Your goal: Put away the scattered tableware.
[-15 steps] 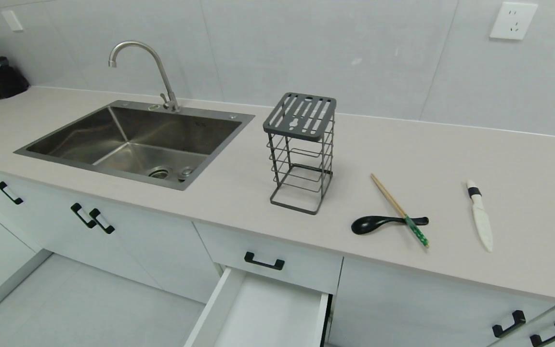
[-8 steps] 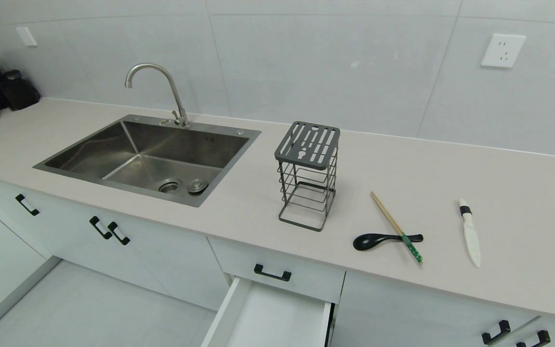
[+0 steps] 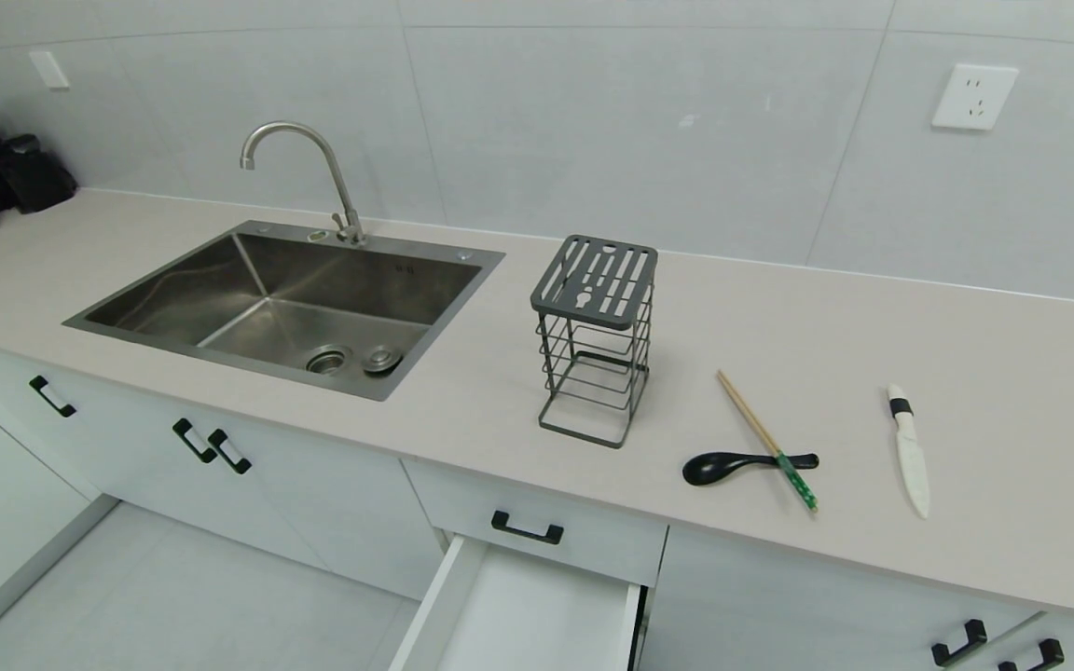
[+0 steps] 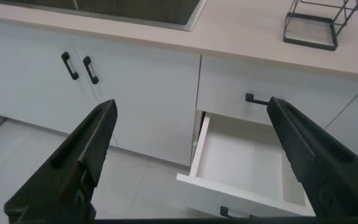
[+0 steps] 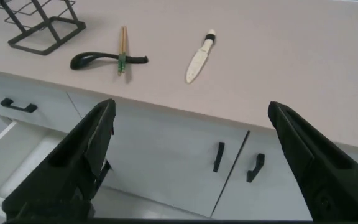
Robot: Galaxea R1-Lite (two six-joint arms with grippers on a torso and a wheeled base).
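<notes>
My left claw (image 4: 191, 104) and right claw (image 5: 191, 106) gape wide, empty. On the countertop (image 3: 462, 410), the chopsticks (image 3: 766, 440) cross the black spoon (image 3: 733, 463); lifting either could knock the other off the edge.

Bright, even light casts faint shadows and a sheen in the sink (image 3: 220, 361).

On the counter (image 3: 779, 308) ahead of me: sink (image 3: 285, 308) left, rack (image 3: 596, 340) right of it, then chopsticks (image 3: 767, 440) lying across spoon (image 3: 714, 466), knife (image 3: 907, 452) far right. Open drawer (image 3: 528, 615) below the rack.
</notes>
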